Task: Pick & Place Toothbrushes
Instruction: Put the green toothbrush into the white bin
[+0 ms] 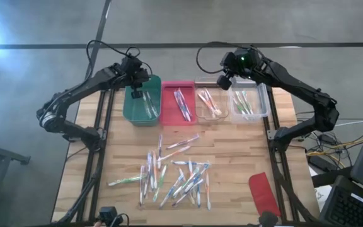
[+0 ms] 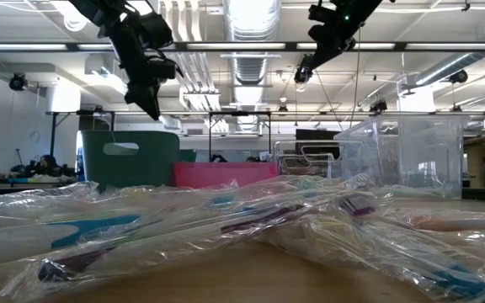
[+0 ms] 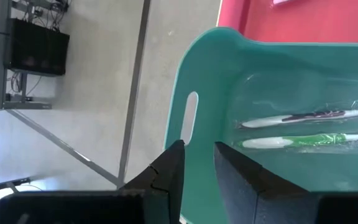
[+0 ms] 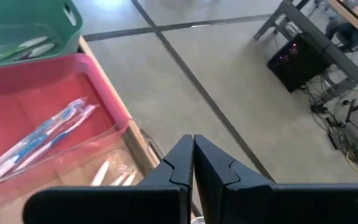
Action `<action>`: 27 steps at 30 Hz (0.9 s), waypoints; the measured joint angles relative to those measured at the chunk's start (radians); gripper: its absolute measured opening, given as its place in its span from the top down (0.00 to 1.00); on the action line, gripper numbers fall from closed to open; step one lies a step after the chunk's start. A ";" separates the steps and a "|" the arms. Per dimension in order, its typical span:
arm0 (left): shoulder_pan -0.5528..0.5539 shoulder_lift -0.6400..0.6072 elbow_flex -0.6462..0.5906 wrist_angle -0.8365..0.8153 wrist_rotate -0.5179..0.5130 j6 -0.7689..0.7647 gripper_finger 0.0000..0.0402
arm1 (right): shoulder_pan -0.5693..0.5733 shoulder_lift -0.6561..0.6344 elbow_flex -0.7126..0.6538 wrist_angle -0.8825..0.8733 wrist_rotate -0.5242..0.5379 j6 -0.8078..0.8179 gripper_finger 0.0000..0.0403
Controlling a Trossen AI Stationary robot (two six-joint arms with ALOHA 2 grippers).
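Several wrapped toothbrushes (image 1: 175, 173) lie in a loose pile on the wooden table, near its front middle. Two more toothbrushes (image 3: 303, 127) lie on the floor of the green bin (image 1: 142, 101). My left gripper (image 3: 199, 168) hangs only slightly open over the green bin's far rim, with nothing between its fingers. My right gripper (image 4: 193, 158) is shut and empty, in the air above the far edge of the clear bin (image 1: 210, 104) beside the pink bin (image 1: 178, 101).
Four bins stand in a row at the table's far edge: green, pink, then two clear ones, the rightmost (image 1: 249, 101). Each holds a few toothbrushes. A flat red lid (image 1: 260, 189) lies near the front right corner. Bare wood lies between bins and pile.
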 joint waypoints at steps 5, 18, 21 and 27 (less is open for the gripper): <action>0.000 -0.027 -0.002 -0.001 -0.002 -0.017 0.77 | -0.011 0.003 0.019 0.001 0.000 0.000 0.98; -0.002 -0.036 -0.004 0.013 0.165 -0.032 0.77 | -0.011 -0.039 0.020 -0.015 0.002 0.039 0.98; -0.003 -0.035 -0.004 0.022 0.218 -0.027 0.77 | -0.011 -0.047 0.020 -0.032 0.003 0.043 0.98; -0.002 -0.034 -0.004 0.021 0.213 0.074 0.77 | -0.011 -0.049 0.020 -0.038 0.005 0.038 0.98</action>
